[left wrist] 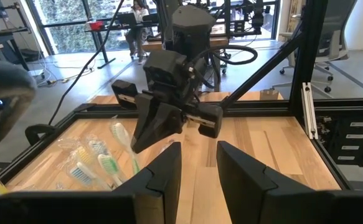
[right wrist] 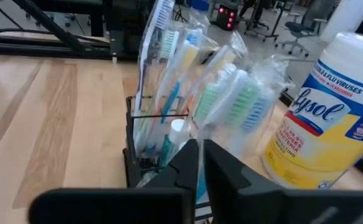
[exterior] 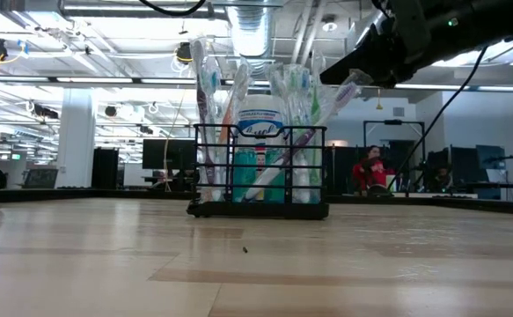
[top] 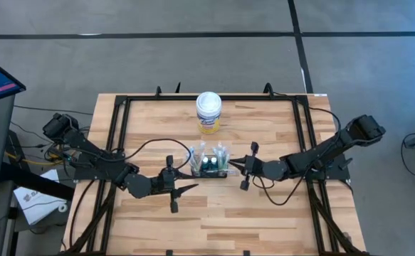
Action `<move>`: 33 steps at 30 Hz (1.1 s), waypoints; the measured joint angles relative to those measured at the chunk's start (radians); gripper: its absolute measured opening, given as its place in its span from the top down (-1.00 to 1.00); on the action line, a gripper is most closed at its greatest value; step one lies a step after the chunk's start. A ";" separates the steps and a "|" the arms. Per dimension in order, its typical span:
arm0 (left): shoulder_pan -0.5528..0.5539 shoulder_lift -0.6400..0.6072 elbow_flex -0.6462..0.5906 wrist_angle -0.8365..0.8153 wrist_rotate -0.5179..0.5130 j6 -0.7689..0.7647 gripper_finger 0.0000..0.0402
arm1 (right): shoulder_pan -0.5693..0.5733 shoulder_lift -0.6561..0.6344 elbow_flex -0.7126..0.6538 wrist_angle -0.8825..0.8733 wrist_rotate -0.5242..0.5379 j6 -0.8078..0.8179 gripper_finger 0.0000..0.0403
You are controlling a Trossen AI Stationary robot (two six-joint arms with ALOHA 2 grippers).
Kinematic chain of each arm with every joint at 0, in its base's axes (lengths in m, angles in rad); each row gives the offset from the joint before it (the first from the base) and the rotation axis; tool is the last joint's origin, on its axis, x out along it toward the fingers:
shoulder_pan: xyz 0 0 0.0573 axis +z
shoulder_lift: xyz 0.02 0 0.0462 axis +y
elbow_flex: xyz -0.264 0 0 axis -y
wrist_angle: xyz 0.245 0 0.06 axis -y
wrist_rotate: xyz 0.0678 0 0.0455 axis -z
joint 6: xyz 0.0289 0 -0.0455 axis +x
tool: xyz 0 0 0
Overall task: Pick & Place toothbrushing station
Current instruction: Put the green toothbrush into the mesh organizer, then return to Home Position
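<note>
The toothbrushing station, a low black wire caddy, stands mid-table. Several wrapped toothbrushes stand in it on their lower ends and lean on its walls. My right gripper is just right of the caddy, above its rim, shut beside the upper end of one leaning brush. My left gripper hovers open to the caddy's near left, nothing between its fingers. It points toward the right arm. My right gripper is by the head end of a wrapped toothbrush, with nothing between its two fingertips. It comes nearly level from the table's right. The brush slants up out of the caddy toward the gripper, its lower end inside the caddy.
A white-lidded, yellow-labelled wipes canister stands upright just behind the caddy. Black frame rails run around the table's edges. Bare wood lies at the front. People sit in the room beyond.
</note>
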State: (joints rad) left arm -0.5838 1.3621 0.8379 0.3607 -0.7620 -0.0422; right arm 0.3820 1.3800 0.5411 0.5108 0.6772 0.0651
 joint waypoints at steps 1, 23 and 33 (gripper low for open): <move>0.000 0.000 0.000 0.000 0.000 0.000 0.53 | 0.000 0.000 0.000 -0.001 0.000 -0.010 0.92; 0.020 -0.092 0.000 -0.058 -0.072 0.088 0.53 | 0.060 -0.220 -0.001 -0.196 0.034 -0.065 0.16; 0.066 -0.434 -0.159 -0.197 0.045 0.060 0.53 | 0.088 -0.534 -0.001 -0.586 0.035 -0.022 0.42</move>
State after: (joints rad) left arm -0.5182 0.9280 0.6787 0.1632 -0.7167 0.0176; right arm 0.4702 0.8464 0.5404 -0.0756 0.7121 0.0431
